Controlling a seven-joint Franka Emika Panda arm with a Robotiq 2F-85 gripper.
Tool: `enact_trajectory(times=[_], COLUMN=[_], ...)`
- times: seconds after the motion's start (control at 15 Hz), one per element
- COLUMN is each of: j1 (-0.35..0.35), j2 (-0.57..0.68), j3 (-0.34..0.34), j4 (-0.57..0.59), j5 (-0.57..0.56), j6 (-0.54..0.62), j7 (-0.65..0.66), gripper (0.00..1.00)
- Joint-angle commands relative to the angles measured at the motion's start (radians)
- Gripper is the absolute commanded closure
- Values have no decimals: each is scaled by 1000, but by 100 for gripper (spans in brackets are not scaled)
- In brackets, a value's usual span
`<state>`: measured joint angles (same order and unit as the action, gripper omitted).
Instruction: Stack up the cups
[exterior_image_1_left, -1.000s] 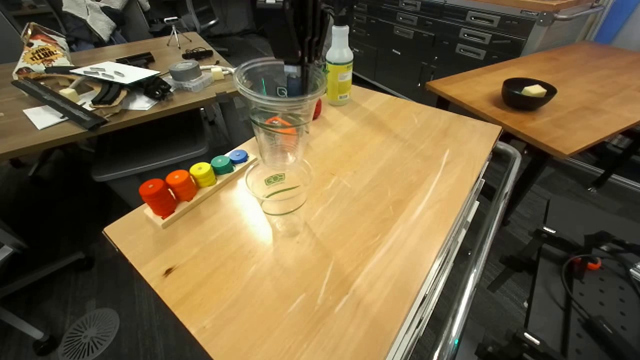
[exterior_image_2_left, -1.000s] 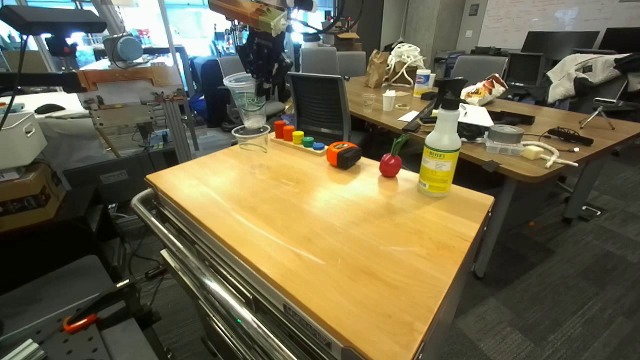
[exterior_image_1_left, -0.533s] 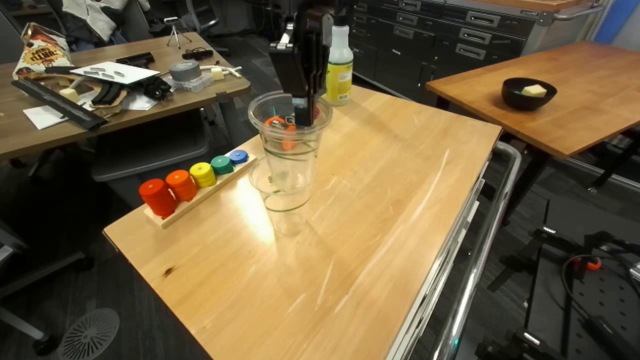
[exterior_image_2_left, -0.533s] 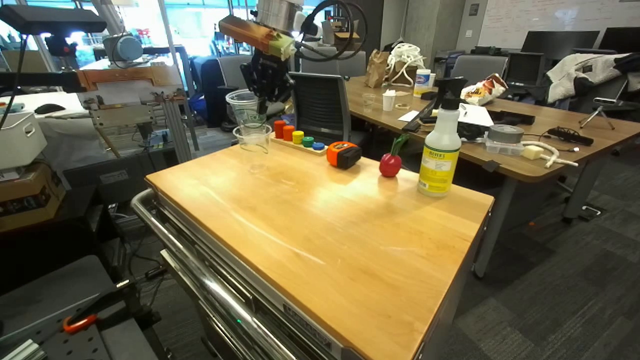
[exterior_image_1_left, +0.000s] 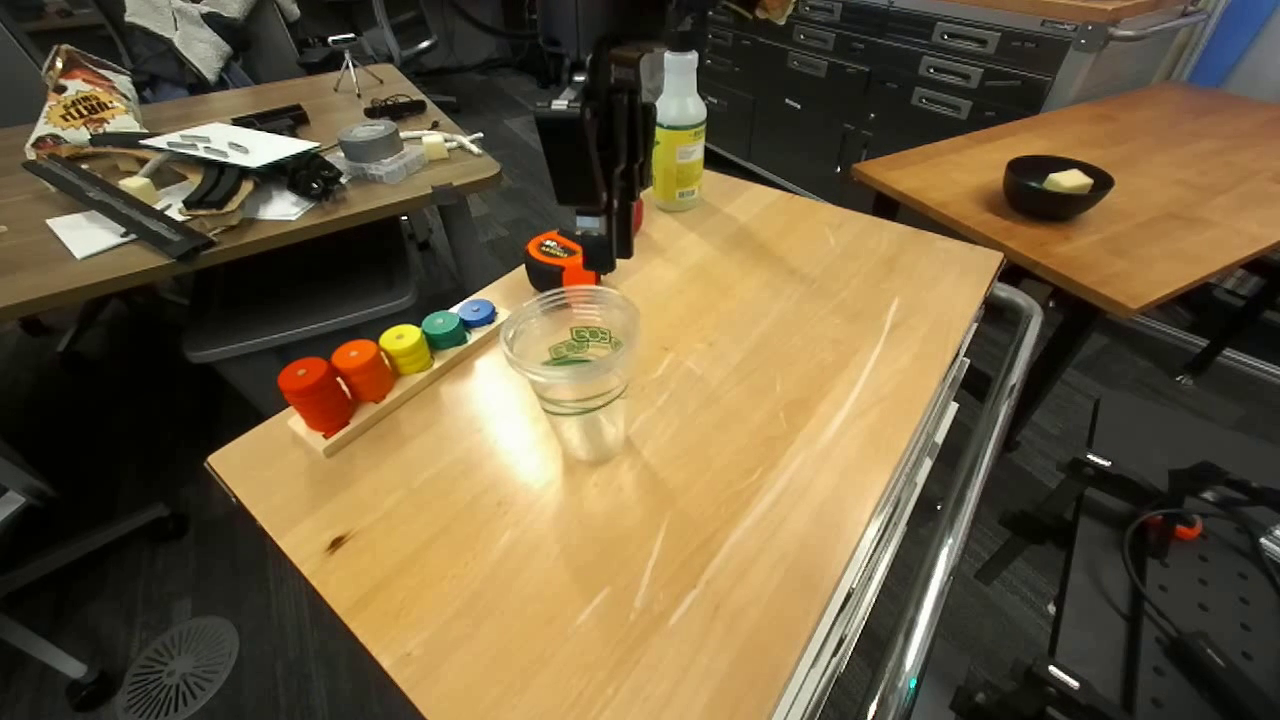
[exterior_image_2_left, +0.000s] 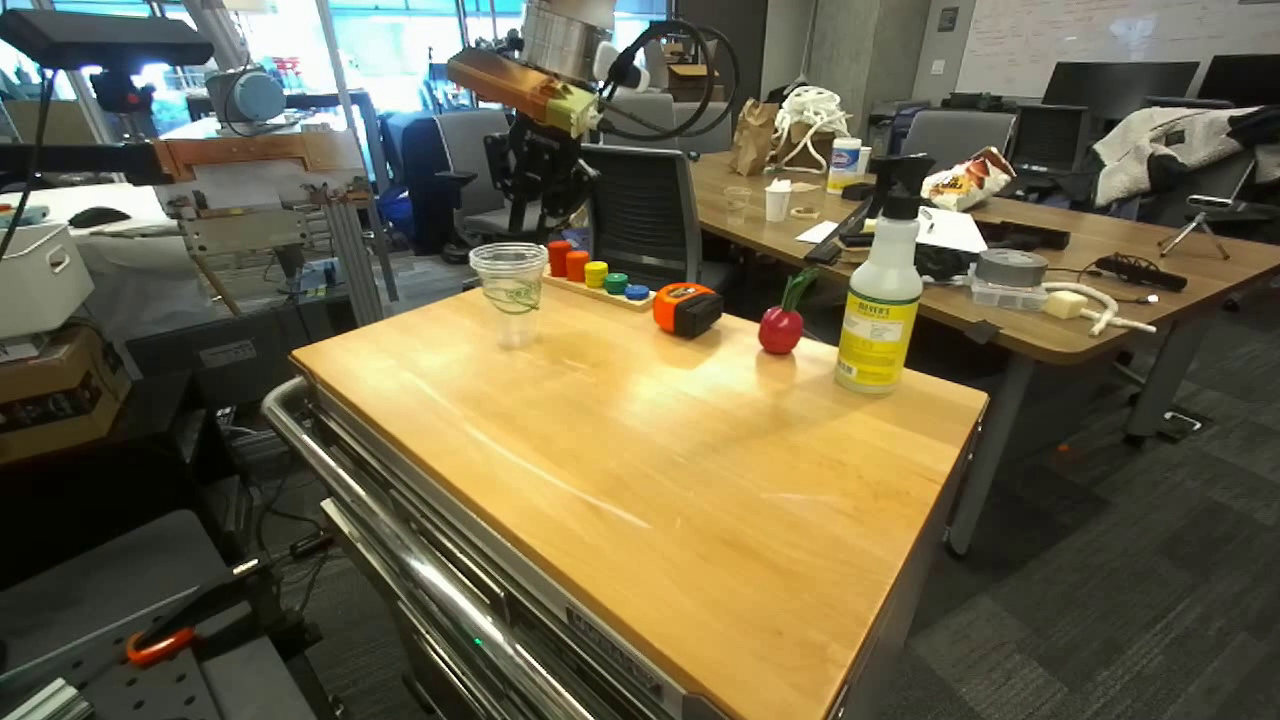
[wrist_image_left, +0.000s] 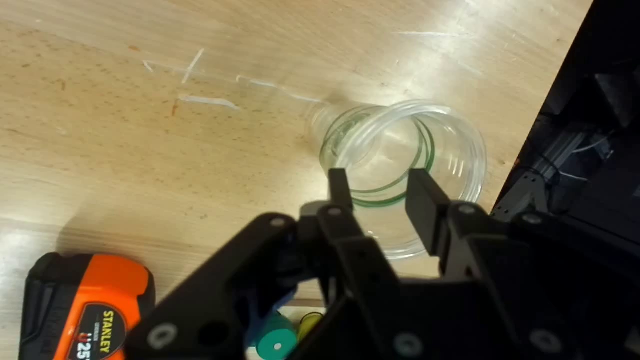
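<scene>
The black two-fingered gripper (wrist_image_left: 379, 186) is hanging just above the rims of the clear, colourless, tapered plastic tumblers (exterior_image_1_left: 572, 375), its fingers standing apart and gripping nothing. The tumblers are resting upright near an edge of the light wooden surface (exterior_image_1_left: 760, 420), nested one inside another; the layered rims are suggesting at least two, the exact count being unclear. The step in hand is presumably one of leaving the nest cleanly. Doing that well is calling for a straight upward lift with the fingers spread, since a sideways brush is likely to be tipping such light plastic. The orange-and-black tape measure (exterior_image_2_left: 687, 310) and the stacked multicoloured round discs (exterior_image_1_left: 405, 348) on a pale wooden base (exterior_image_1_left: 440, 361) are sitting nearby, so any low swing is risking a knock.
</scene>
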<state>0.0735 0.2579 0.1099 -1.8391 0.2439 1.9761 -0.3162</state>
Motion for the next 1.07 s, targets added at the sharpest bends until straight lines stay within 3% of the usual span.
enact_trajectory(times=[0.0,0.27,0.6,0.87,0.93,1.0], j1=[-3,4,4,-30,-14,-21], j2=[5,-16,-72,-167,-102,-120], j3=[13,7,-19,-42,-32,-38], j4=[56,109,143,100,130,128], j5=[-5,-54,-224,-220,-221,-221], j6=[-9,-70,-198,-245,-215,-228], j7=[-4,29,100,68,80,79], gripper=[32,2,0,0,0,0])
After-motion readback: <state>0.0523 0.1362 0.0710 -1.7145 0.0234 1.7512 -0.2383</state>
